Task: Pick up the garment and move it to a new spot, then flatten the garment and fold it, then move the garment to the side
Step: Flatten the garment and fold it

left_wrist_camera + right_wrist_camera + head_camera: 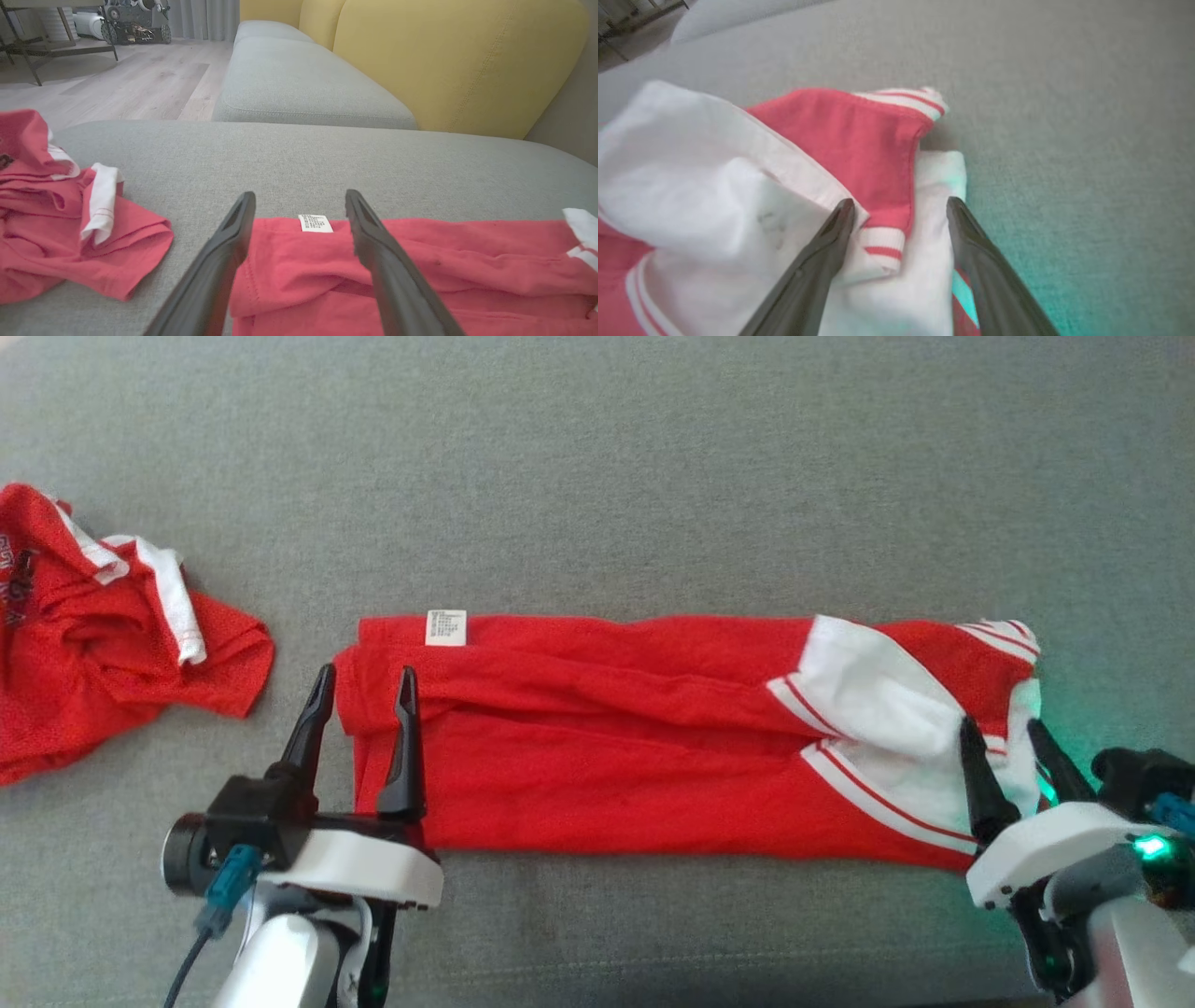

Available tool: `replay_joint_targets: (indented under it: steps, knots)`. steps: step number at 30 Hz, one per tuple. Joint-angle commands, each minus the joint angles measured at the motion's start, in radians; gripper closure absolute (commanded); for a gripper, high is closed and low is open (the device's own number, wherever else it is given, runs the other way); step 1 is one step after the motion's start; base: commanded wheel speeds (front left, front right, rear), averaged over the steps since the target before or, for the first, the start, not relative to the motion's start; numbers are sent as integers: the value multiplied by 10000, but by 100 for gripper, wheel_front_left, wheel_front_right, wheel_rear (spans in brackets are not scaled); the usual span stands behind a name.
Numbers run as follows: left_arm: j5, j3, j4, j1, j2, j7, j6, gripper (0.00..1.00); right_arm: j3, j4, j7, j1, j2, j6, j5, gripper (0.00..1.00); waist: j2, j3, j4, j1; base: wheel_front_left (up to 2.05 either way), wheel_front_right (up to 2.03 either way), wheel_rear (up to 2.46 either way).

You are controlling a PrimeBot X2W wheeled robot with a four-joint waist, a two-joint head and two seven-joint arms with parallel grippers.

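The garment [607, 747] is a red shirt with white sleeves, folded into a long band across the grey cushion. A white label [315, 223] shows at its far edge on the left end. My left gripper [364, 683] stands open over that left end, one finger off the cloth and one above it. At the right end the white sleeves and striped cuffs [882, 242] lie bunched, and my right gripper [1001, 730] is open just above them. Nothing is held between either pair of fingers.
A second red and white garment [103, 625] lies crumpled at the far left of the cushion [607, 476]. In the left wrist view a yellow backrest [458, 60], another grey seat [303, 79] and a wooden floor [117, 79] lie beyond.
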Motion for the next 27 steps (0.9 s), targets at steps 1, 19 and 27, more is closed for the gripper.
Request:
replay_joint_targets:
  steps: [1,19,27]
  knots:
    - [71,304,-235,-445,19,-95,-64,0,-3,-131,219,-156,11,-9,-166,0,0,105,54,0,0,0,0]
    - [231,566,-62,-634,-177,-134,-272,0,-19,-683,3377,529,430,-9,615,100,0,233,-76,0,0,0,0]
    - [344,747,-97,-614,-236,-134,-385,0,-961,-1555,3065,355,-7,-9,682,100,0,234,-186,0,0,0,0]
